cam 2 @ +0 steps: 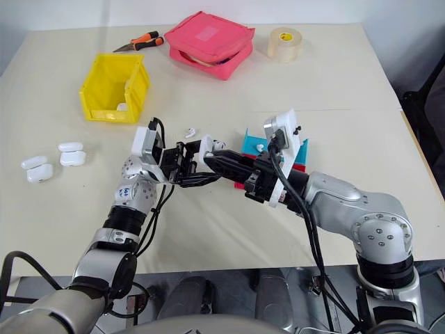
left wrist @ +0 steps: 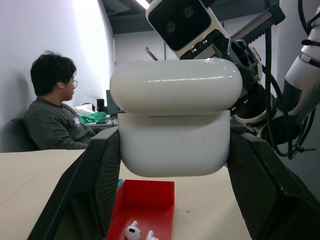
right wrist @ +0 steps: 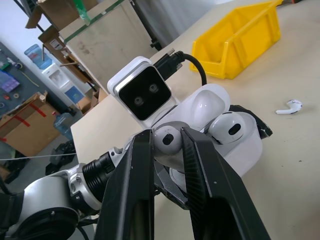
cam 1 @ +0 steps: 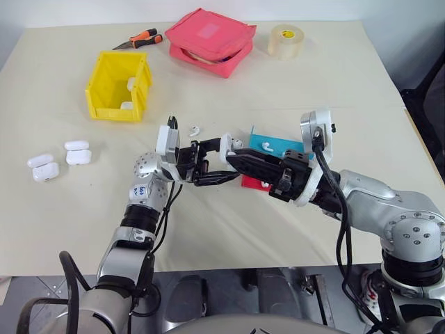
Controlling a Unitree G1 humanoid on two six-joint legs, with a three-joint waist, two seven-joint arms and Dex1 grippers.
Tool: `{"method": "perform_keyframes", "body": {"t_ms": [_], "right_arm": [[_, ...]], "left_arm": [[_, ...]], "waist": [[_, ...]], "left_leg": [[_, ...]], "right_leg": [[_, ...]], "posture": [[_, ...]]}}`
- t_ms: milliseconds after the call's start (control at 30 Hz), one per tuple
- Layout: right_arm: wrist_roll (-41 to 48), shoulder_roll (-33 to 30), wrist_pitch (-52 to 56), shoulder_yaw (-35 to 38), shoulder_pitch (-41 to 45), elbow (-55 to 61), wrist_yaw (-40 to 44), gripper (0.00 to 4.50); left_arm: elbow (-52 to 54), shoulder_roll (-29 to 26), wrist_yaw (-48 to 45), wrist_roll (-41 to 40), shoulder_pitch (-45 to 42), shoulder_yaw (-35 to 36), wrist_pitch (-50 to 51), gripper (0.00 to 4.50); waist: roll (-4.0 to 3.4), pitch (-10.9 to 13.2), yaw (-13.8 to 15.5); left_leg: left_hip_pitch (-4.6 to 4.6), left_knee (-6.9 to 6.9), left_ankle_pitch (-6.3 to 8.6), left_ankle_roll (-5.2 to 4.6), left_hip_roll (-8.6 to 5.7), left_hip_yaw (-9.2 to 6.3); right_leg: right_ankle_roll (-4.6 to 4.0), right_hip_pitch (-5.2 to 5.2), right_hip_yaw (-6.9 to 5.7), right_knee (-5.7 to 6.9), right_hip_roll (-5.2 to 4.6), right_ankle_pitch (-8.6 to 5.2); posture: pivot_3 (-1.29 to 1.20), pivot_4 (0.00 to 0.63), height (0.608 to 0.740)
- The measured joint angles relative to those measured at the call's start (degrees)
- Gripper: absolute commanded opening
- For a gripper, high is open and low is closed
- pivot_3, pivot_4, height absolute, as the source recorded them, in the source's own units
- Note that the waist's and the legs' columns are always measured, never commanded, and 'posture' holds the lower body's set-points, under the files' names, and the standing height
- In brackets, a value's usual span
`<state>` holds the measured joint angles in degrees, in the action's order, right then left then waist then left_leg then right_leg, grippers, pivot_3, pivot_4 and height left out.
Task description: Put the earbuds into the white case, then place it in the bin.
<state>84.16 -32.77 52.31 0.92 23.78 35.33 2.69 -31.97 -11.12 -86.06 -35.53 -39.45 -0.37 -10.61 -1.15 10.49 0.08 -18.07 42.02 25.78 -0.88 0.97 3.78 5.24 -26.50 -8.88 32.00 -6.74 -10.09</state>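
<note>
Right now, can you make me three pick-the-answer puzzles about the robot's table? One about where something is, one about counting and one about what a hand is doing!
1. Where does the tape roll sit?
A. inside the yellow bin
B. at the table's far edge, beside the pink pouch
C. on the red tray

2. How many open white cases lie at the table's left side?
A. two
B. one
C. seven

3. What is the right gripper doing?
A. hanging open
B. pinching an earbud
C. gripping the pliers

Answers: 1 B, it stands right of the pink pouch. 2 A, two open white cases cluster there. 3 B, an earbud sits between its fingers, above the open white case that the left gripper holds.
</note>
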Motion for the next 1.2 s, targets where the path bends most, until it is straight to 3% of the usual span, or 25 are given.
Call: {"method": "perform_keyframes", "body": {"t_ms": [733,967,1200], "right_arm": [[1.65,4.55,-7.37,-0.63,-10.88,4.91,-9.71,0.44],[-3.72,-0.10,-7.18,-2.60,-7.55,4.97,-5.61,0.44],[-8.73,-0.84,-5.60,-5.07,-0.91,2.33,-1.49,0.44]], "left_arm": [[-0.03,0.98,0.11,2.14,0.79,1.54,-2.07,2.79],[-0.03,1.10,0.12,2.48,0.79,1.89,-2.04,2.79],[0.11,1.38,0.10,1.85,0.99,3.89,1.20,2.79]], "waist": [[0.01,0.00,0.08],[0.00,0.00,0.04],[0.01,0.00,0.05]], "left_leg": [[-0.02,0.00,0.02,-0.03,0.00,0.00],[-0.02,-0.02,0.02,-0.04,0.01,0.00],[-0.02,-0.01,0.02,-0.04,0.01,-0.01]], "right_leg": [[0.00,0.01,0.01,-0.02,0.00,0.00],[0.00,0.01,0.02,-0.02,0.01,0.00],[0.00,0.01,0.00,-0.02,0.00,0.00]], "posture": [[0.00,0.150,0.740],[0.00,0.150,0.740],[0.00,0.150,0.740]]}}
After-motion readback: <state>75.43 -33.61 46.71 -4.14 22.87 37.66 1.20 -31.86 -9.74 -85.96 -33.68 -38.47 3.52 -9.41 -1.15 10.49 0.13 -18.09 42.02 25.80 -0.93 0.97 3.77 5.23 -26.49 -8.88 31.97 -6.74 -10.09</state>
